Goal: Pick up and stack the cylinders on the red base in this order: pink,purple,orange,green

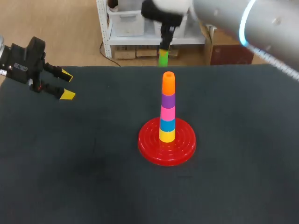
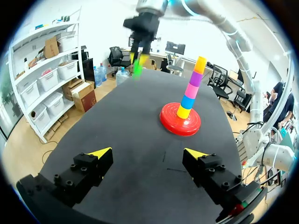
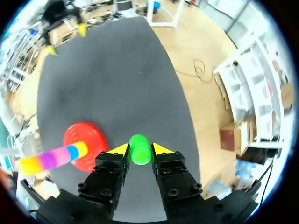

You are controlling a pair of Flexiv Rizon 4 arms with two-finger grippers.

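While red base [image 1: 150,150] bears five cylinders [image 1: 167,109], right end effector [image 3: 140,149] clamps green cylinder [image 1: 163,58]; left end effector [image 2: 148,152] gapes.

The left gripper [image 2: 148,152] hangs over the dark table [image 2: 117,116] with its two fingers wide apart. Ahead stands the red base [image 2: 169,124] with a tower of cylinders [image 2: 191,91]: yellow, blue, pink, purple, orange on top. Beyond and above the table, the right gripper [image 2: 138,59] holds the green cylinder [image 2: 138,69].
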